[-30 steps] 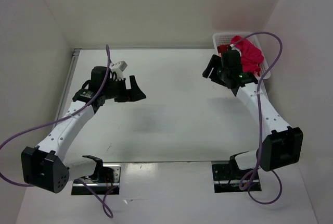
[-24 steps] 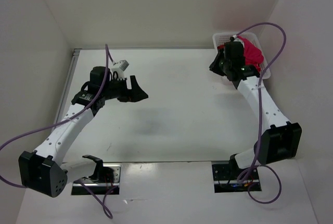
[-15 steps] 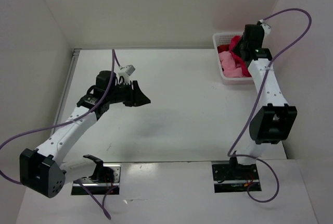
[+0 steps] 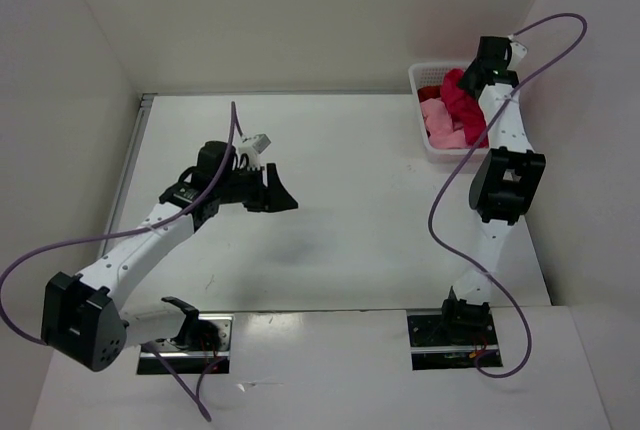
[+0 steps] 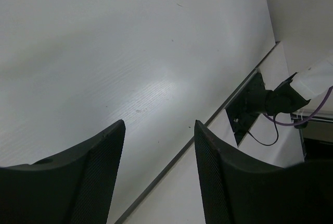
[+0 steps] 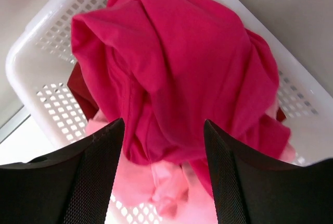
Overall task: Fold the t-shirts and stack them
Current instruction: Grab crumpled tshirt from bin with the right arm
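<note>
The t-shirts lie crumpled together in the white basket at the back right. The crimson-magenta shirt [image 4: 466, 100] [image 6: 177, 67] is on top. Under it lies the light pink shirt [image 4: 440, 122] [image 6: 156, 187], and a bit of the dark red shirt [image 6: 80, 91] shows at its left. My right gripper [image 4: 478, 75] [image 6: 164, 124] hangs open just above the heap, its fingers straddling the magenta cloth's lower edge without holding it. My left gripper [image 4: 281, 195] [image 5: 159, 125] hovers open over the bare table at centre left, with nothing between its fingers.
The white lattice basket [image 4: 420, 74] [image 6: 44, 23] stands in the back right corner, close to the side wall and back wall. The left wrist view shows the table's near edge and the right arm's base mount [image 5: 252, 107].
My right arm has shifted right and towards the back wall, over the basket. The left arm has crept right, over the table.
</note>
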